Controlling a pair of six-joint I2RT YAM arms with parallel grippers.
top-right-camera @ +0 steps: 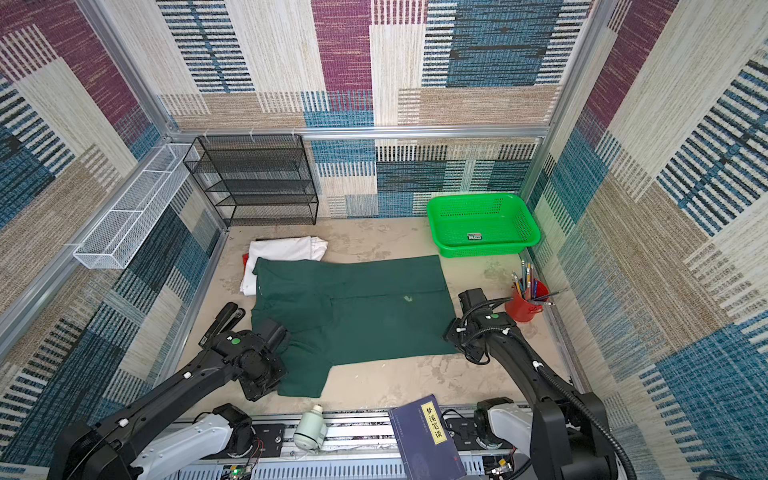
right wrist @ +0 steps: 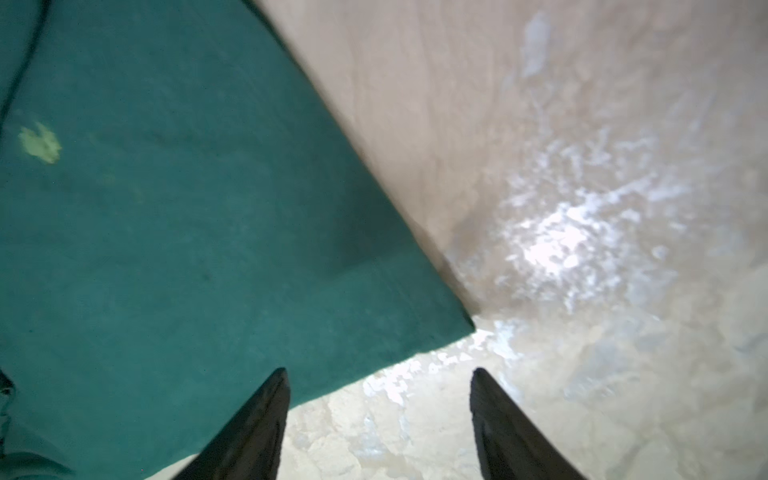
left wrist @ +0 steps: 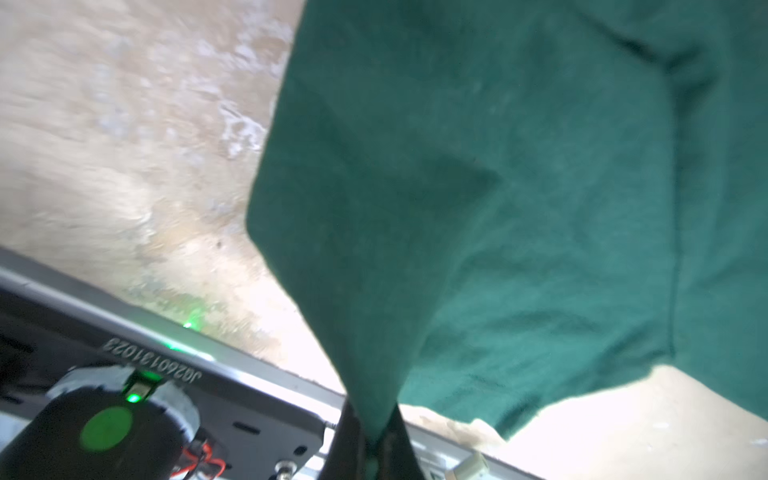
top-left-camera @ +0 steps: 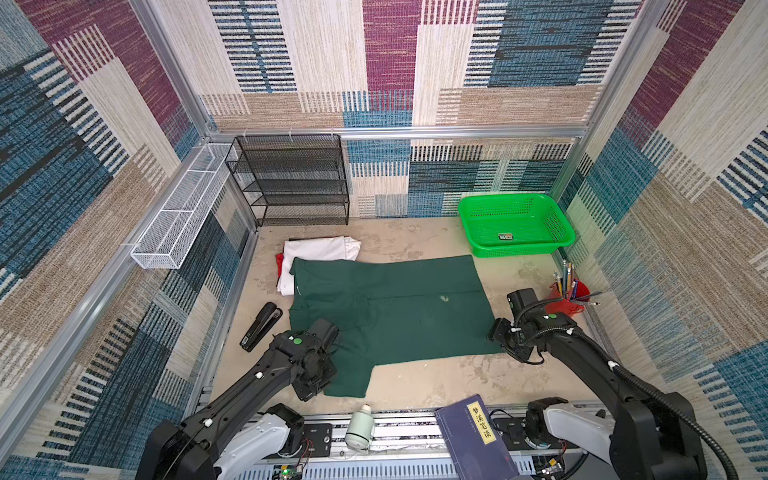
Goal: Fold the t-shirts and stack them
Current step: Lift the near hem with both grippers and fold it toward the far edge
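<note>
Has the large dark green short-sleeved cloth t-shirt (top-left-camera: 390,307) spread flat across the middle of the mottled beige tabletop (top-left-camera: 415,378), with its far left corner lapping onto the folded white t-shirt (top-left-camera: 316,249) and a sliver of folded red t-shirt (top-left-camera: 279,262) showing beside that. Pinches the near sleeve of the green shirt tight between the closed jaws of the left gripper (left wrist: 370,440), drawing the cloth to a narrow point there in the left wrist view. Holds the right gripper (right wrist: 379,372) spread apart and empty at the near right hem corner, with one finger (right wrist: 257,424) over cloth and the other over bare table. Could go wrong in several ways from here. Could drag the whole shirt sideways and skew the fold by lifting on the left alone, with no hold on the right side yet. Might catch only the very tip of the corner, or nothing, by closing the right jaws as placed, and then lose it mid-fold. Would likely leave the back layer behind and bunch the cloth by gripping only the top layer on either side. Could tug the folded pile out of shape by pulling toward the far left. Risks knocking the black stapler (top-left-camera: 259,326) beside the left arm, or the red pen cup (top-left-camera: 567,297) just behind the right arm, by swinging wide.
</note>
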